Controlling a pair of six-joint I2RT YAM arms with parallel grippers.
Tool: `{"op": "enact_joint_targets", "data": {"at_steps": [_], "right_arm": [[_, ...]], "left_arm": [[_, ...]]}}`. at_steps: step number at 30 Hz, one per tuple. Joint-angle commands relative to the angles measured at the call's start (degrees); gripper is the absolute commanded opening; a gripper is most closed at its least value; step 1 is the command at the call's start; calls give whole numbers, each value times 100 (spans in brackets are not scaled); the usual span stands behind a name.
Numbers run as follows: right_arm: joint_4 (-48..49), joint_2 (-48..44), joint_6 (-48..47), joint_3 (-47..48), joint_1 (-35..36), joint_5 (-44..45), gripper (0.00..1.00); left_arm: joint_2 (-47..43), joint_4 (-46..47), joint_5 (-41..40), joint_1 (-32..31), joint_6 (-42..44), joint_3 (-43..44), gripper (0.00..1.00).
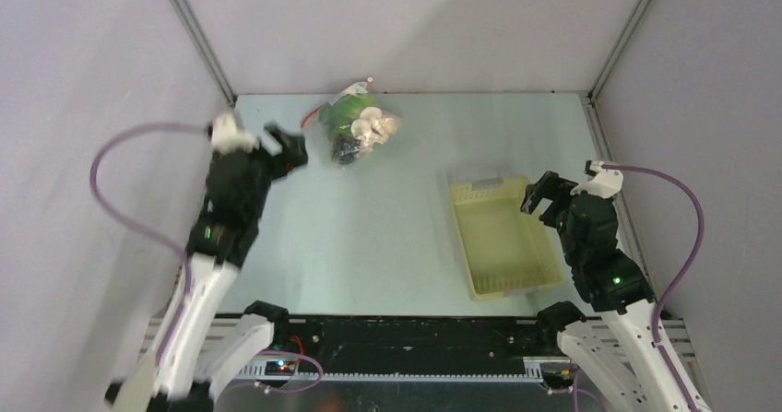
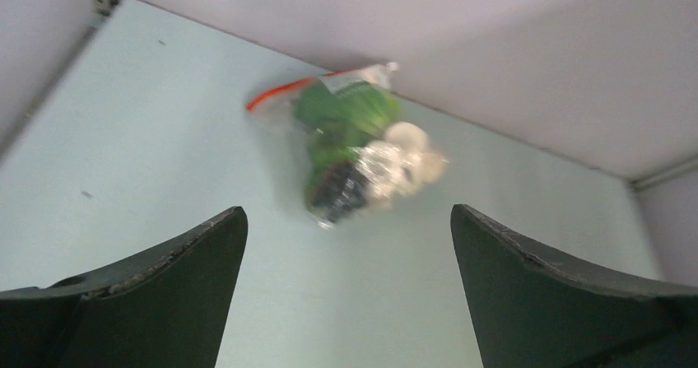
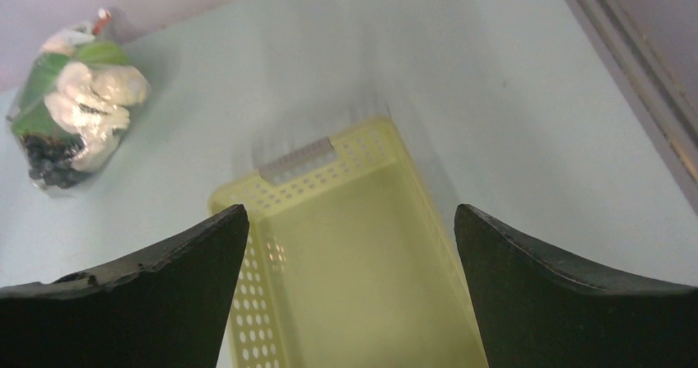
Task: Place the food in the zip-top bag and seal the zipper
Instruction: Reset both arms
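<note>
The clear zip-top bag [image 1: 356, 126] lies at the back of the table, filled with food: green leaves, white mushrooms and dark grapes. Its orange-red zipper [image 2: 276, 93] runs along the far end, with a white slider tab [image 2: 390, 67] at one end. The bag also shows in the left wrist view [image 2: 362, 158] and the right wrist view [image 3: 74, 117]. My left gripper [image 1: 281, 149] is open and empty, just left of the bag. My right gripper [image 1: 544, 195] is open and empty above the far right side of the basket.
A pale yellow perforated basket [image 1: 503, 237] stands empty at the right, also in the right wrist view [image 3: 362, 253]. Grey walls close the table at the back and both sides, with metal rails [image 1: 198, 34] in the corners.
</note>
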Motion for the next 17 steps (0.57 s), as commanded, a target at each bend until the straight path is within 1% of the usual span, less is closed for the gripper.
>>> {"op": "enact_joint_targets", "data": {"at_steps": [1,3,5,7,9,13,17], "right_arm": [[-484,46,195,165,-28,-150,100],[-600,23,132,165,-31,-192,99],[-710,-27,124,161,-26,-171,99],[-790,-126,143,141,-24,-146,99],[-799,-211,179,87,-28,-160,100],[-787,-302,197,-15,-29,-290,99],[-841,-290,163,-19,-34,-158,100]], "left_arm": [[-1921,-654,-321,-476,-1949,-1932,100],[-2611,-1072,-136,-494,-2188,-2455,100],[-3098,-1628,-156,-493,-2303,-2642,100],[-3393,-2449,-405,-495,-2346,-2569,100],[-3584,-2780,-573,-492,-2334,-2443,100],[-3684,-2989,-652,-493,-2303,-2303,100],[-3545,-3101,-735,-493,-2235,-2155,100]]}}
